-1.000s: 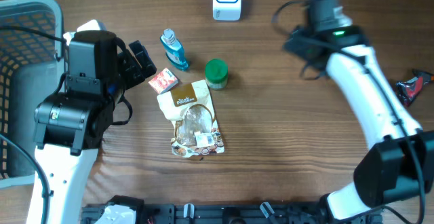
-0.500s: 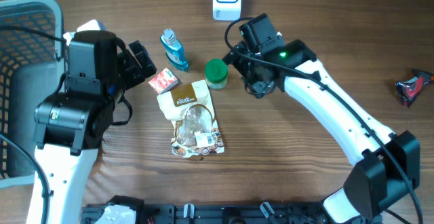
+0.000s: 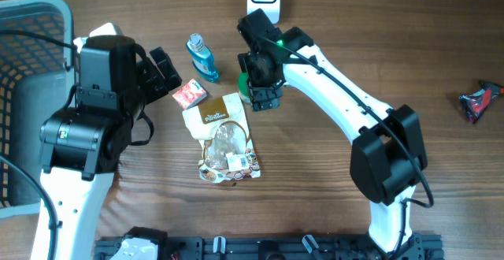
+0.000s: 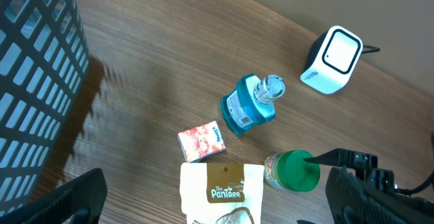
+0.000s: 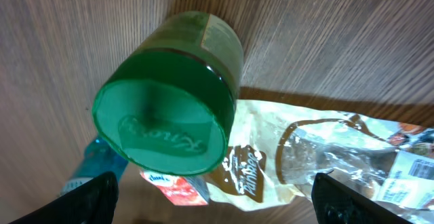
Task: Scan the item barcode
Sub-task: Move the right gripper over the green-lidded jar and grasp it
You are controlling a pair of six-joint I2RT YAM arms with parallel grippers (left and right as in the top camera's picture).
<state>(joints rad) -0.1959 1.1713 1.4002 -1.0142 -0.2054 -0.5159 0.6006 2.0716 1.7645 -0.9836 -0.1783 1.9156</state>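
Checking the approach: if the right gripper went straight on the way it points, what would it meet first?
Most likely the green-lidded jar, framed between the open fingers of the right gripper; remaining gap unclear.

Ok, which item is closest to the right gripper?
The green-lidded jar, directly under the right gripper; the blue bottle, red box and snack pouch lie farther off.

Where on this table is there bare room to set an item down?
Bare wood lies between the right arm and the red item at the right edge, and from the snack pouch toward the near edge. Crowded: bottle, small box, green-lidded jar and pouch cluster together.
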